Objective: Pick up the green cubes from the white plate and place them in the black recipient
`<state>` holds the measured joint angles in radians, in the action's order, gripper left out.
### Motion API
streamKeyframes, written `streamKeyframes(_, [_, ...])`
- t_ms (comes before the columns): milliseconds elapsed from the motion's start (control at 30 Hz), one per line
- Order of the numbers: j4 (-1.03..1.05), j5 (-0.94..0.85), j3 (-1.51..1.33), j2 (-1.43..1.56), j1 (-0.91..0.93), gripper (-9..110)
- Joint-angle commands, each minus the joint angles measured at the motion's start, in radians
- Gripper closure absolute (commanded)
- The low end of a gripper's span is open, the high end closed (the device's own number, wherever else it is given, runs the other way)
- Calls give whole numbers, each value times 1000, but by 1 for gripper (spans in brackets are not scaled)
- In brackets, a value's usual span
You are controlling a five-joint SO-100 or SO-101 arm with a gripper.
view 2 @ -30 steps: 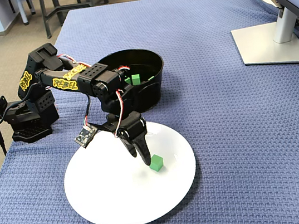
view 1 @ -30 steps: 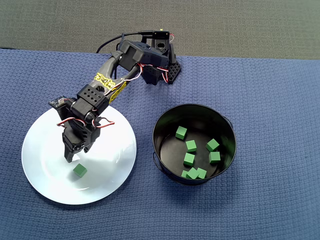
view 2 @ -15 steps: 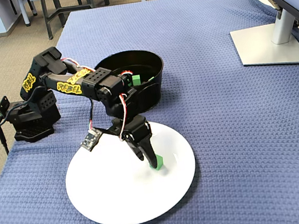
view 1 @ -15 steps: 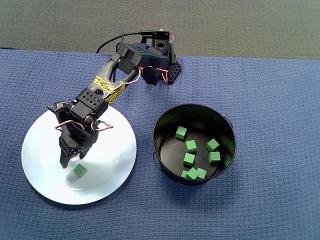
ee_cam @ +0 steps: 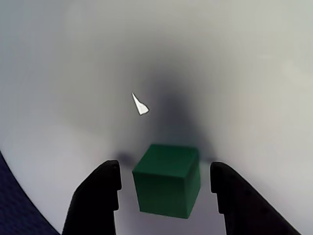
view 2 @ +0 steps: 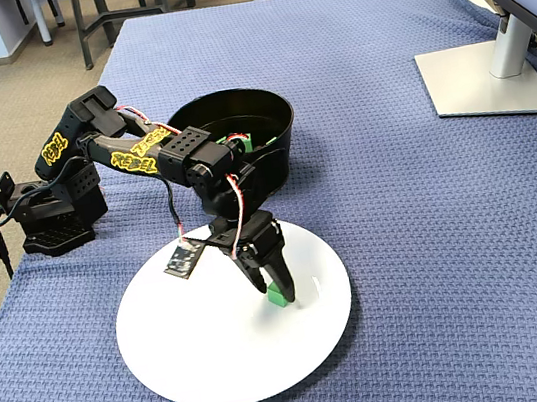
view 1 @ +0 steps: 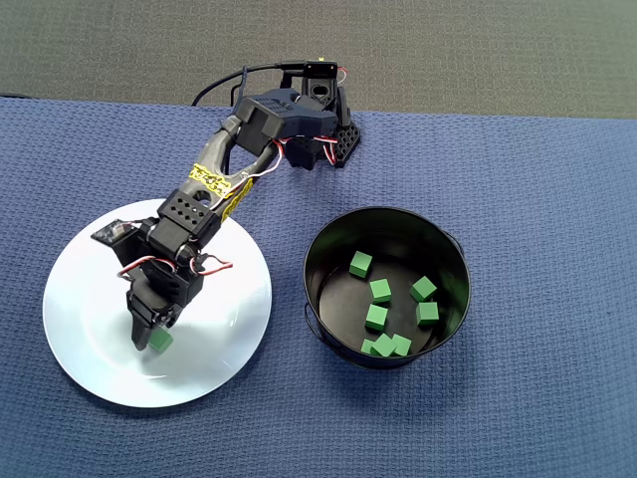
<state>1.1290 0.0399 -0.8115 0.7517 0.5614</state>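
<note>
Currently the step in hand is the grasp of the last green cube (ee_cam: 167, 180) left on the white plate (view 1: 225, 304). The gripper (ee_cam: 165, 191) is spread apart, with one black finger on each side of the cube and a visible gap between each finger and the cube face in the wrist view. Nothing is held yet.

The cube rests flat on the plate, between the plate's centre and its near rim in the overhead view, directly under the gripper tips (view 1: 151, 339). Eight further green cubes (view 1: 377, 291) lie on the floor of the black pot (view 1: 320, 309), which stands just beside the plate on the blue cloth (view 1: 537, 199).

Recommended procedure, as judged from these views:
1. Check the centring. In the wrist view the cube sits slightly nearer the right finger; a small lateral correction would equalise the gaps.
2. Keep the fingertips low, close to the plate surface, so they meet the cube at mid-height.
3. Close slowly. The plate looks glossy, and an off-centre contact could slide or rotate the cube.
4. Lift vertically before travelling, and clear the pot's tall wall before releasing over its interior.
</note>
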Motion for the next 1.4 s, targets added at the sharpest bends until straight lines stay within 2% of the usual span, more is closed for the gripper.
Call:
streamKeyframes(0, [-32,-52,66,23,-29,87])
streamKeyframes(233, [-58,-94,60,6,-28,87])
streamKeyframes(367, [-61,-84,52,11,-28,96])
streamKeyframes(800, [-60,-60,18,49,-17,101])
streamKeyframes(1000, [-54,-15,-242,382,32,101])
streamKeyframes(1200, [91,-15,-500,853,58,101])
streamKeyframes(1367, [121,-2,-741,1227,-74,101])
